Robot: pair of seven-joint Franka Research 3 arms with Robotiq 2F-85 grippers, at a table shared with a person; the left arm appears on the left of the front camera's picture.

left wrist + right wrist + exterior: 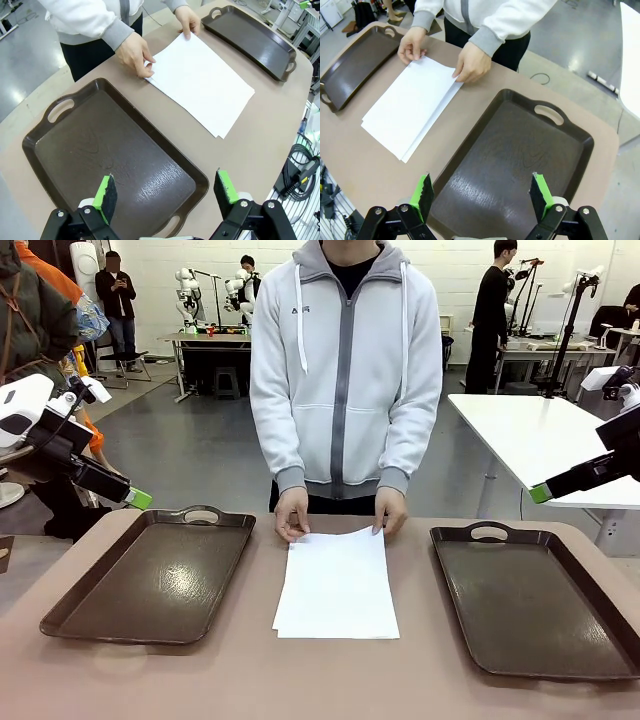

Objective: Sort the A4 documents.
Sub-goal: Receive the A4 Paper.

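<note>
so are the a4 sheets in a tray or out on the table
Out: the A4 documents lie flat on the table between the left tray and right tray, touching neither.

**Student:** Where does the front view stand?

**Tutor:** At the table's (330, 680) near edge, facing 12 o'clock across the A4 documents (336, 585) to the person (345, 370).

**Student:** And the wrist views?

**Tutor:** Each looks down from close above one tray. Over the left tray (110, 150) the documents lie at 1 o'clock. Over the right tray (520, 150) they lie at 10 o'clock. All three views share the documents.
</note>
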